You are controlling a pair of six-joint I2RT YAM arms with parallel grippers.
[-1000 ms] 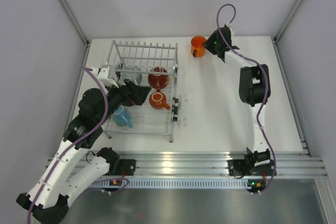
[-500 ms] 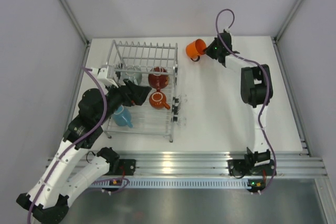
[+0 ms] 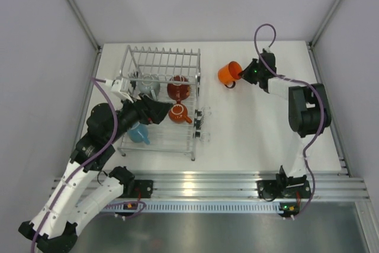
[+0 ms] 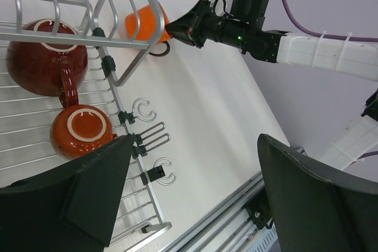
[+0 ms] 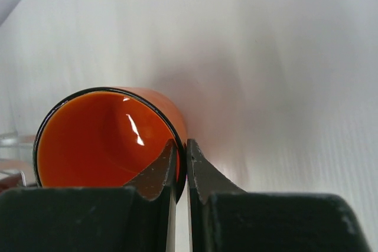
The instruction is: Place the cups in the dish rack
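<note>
A bright orange cup (image 3: 228, 73) hangs tilted above the table, right of the dish rack (image 3: 161, 56). My right gripper (image 3: 241, 74) is shut on its rim. In the right wrist view one finger is inside the cup (image 5: 106, 140) and one outside, the gripper (image 5: 180, 143) pinching the wall. The left wrist view also shows this cup (image 4: 144, 23) beyond the rack's frame (image 4: 71, 38). In the rack lie a red cup (image 3: 177, 88), a dark red-orange cup (image 3: 177, 112), a light blue cup (image 3: 138, 133) and a grey cup (image 3: 148, 83). My left gripper (image 3: 164, 112) hovers open over the rack, its jaws (image 4: 195, 140) wide and empty.
Small wire hooks (image 4: 147, 140) stick out from the rack's right side. An aluminium rail (image 3: 237, 185) runs along the near edge of the table. Grey walls with metal posts (image 3: 77, 10) close in the back and sides.
The right gripper closed on the orange cup's rim, lifted and tipped it, and carried it from the back of the table toward the front right. The left arm barely shifted.
</note>
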